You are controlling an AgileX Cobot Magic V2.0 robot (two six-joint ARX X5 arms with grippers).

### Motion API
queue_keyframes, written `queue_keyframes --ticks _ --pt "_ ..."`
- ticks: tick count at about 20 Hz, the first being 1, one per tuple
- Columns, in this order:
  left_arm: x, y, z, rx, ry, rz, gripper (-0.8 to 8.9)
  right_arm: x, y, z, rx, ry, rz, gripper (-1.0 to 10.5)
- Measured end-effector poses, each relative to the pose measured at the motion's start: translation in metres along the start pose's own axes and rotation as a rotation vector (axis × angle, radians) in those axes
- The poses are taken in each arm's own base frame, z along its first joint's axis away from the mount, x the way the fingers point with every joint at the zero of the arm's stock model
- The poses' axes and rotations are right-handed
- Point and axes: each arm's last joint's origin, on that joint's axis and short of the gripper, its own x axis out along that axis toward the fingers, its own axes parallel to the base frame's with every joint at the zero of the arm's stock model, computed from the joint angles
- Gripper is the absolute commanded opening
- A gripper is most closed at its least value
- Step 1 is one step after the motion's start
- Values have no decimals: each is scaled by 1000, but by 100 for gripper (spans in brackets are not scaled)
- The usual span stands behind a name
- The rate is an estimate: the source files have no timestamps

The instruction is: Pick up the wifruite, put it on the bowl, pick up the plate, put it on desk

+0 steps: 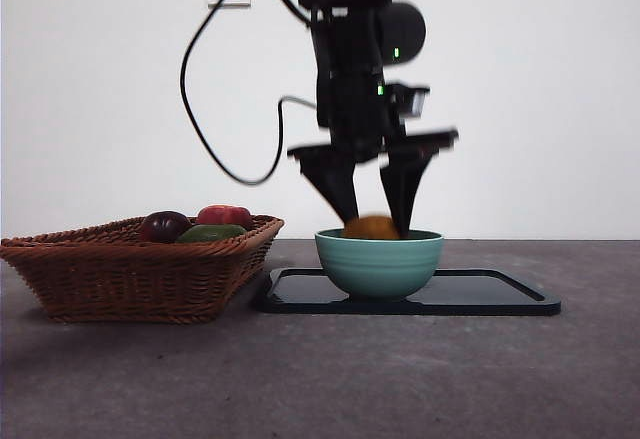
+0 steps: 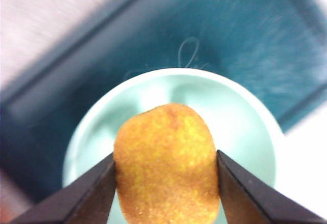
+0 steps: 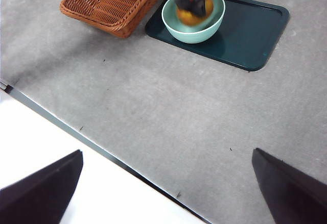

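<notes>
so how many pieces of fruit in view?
4. Orange-brown fruit held in left gripper over the bowl; dark red, red and green ones in the basket. More may be hidden there.

1. One orange-brown wifruite (image 1: 372, 227).
2. One green bowl (image 1: 380, 264).
3. One dark plate (image 1: 480, 295), flat like a tray.
4. One brown basket (image 1: 130, 274).
5. Three fruits show in the basket: one dark purple (image 1: 164, 225), one red (image 1: 226, 215), one green (image 1: 211, 232).
6. Two grippers: the left gripper (image 2: 166, 169) and the right gripper (image 3: 166, 183).
</notes>
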Motion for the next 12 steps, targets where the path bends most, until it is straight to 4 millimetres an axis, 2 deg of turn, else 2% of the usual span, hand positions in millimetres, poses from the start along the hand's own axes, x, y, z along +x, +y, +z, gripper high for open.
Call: queue_keyframes --ticks 6,8,12 --pt "-67 0 5 16 -21 -2 224 0 0 0 0 0 -1 585" --pt "-76 0 5 20 -29 -2 224 0 0 0 0 -1 -1 585" --pt "-81 0 5 13 -39 -3 224 0 0 0 0 -1 -1 585"
